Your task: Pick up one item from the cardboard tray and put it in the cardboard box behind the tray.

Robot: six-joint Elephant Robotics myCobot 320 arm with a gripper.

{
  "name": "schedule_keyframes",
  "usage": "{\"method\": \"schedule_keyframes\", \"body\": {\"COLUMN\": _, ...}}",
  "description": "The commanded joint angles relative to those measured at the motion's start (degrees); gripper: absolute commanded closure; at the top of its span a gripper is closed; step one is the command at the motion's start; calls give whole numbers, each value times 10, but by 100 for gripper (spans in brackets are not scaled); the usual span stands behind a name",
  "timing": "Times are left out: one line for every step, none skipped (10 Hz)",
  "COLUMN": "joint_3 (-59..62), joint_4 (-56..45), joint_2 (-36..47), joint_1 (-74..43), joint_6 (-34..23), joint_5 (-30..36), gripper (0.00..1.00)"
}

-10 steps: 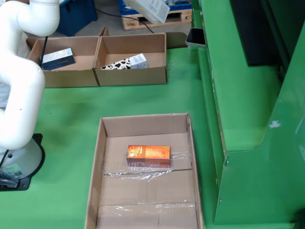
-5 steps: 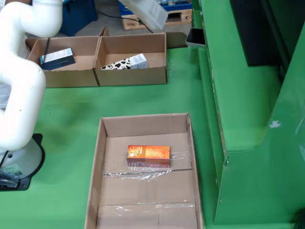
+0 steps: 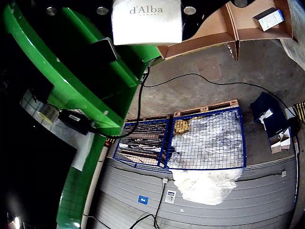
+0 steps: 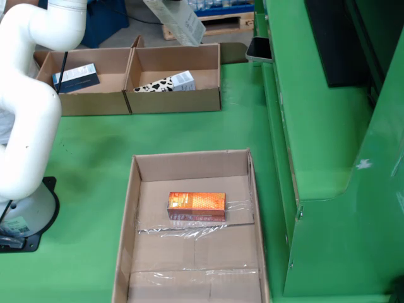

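White carton (image 4: 178,19), matte and printed "d'Alba", rides in the hand (image 3: 147,19), held aloft above the right-hand box (image 4: 175,79) in the fixed view: the carry step, by the look of it. Next it calls for lowering into that box, beside the cow-patterned pack (image 4: 165,83). One glossy orange pack (image 4: 196,206) lies in the taped cardboard tray (image 4: 134,208).

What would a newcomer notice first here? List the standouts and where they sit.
In the fixed view, the orange box lies alone in the cardboard tray at centre, bright against the green table. The big white arm fills the left edge, and a white carton hangs tilted above the right-hand cardboard box behind the tray. The wrist view shows that carton close up, printed "d'Alba".
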Motion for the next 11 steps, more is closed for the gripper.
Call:
{"method": "schedule_keyframes", "body": {"joint_3": 16, "joint_4": -4, "joint_2": 9, "joint_1": -6, "joint_6": 10, "joint_5": 30, "gripper": 100}}
{"method": "schedule_keyframes", "body": {"joint_3": 16, "joint_4": -4, "joint_2": 6, "joint_1": -9, "joint_6": 10, "joint_5": 41, "gripper": 100}}
{"method": "schedule_keyframes", "body": {"joint_3": 16, "joint_4": -4, "joint_2": 6, "joint_1": -9, "joint_6": 10, "joint_5": 41, "gripper": 100}}
{"method": "schedule_keyframes", "body": {"joint_3": 16, "joint_4": 20, "joint_2": -12, "joint_1": -1, "joint_6": 9, "joint_5": 24, "gripper": 100}}
{"method": "schedule_keyframes", "body": {"joint_3": 16, "joint_4": 20, "joint_2": -12, "joint_1": -1, "joint_6": 9, "joint_5": 24, "gripper": 100}}
{"method": "schedule_keyframes", "body": {"joint_3": 16, "joint_4": 17, "joint_2": -16, "joint_1": -3, "joint_6": 13, "joint_5": 37, "gripper": 100}}
{"method": "schedule_keyframes", "body": {"joint_3": 16, "joint_4": 1, "joint_2": -18, "joint_1": -7, "joint_6": 21, "joint_5": 71, "gripper": 100}}
{"method": "schedule_keyframes", "body": {"joint_3": 16, "joint_4": 1, "joint_2": -18, "joint_1": -7, "joint_6": 21, "joint_5": 71, "gripper": 100}}
{"method": "schedule_keyframes", "body": {"joint_3": 16, "joint_4": -14, "joint_2": -26, "joint_1": -16, "joint_6": 21, "joint_5": 108, "gripper": 100}}
{"method": "schedule_keyframes", "body": {"joint_3": 16, "joint_4": -14, "joint_2": -26, "joint_1": -16, "joint_6": 21, "joint_5": 108, "gripper": 100}}
{"method": "schedule_keyframes", "body": {"joint_3": 16, "joint_4": -1, "joint_2": -40, "joint_1": -20, "joint_6": 15, "joint_5": 98, "gripper": 100}}
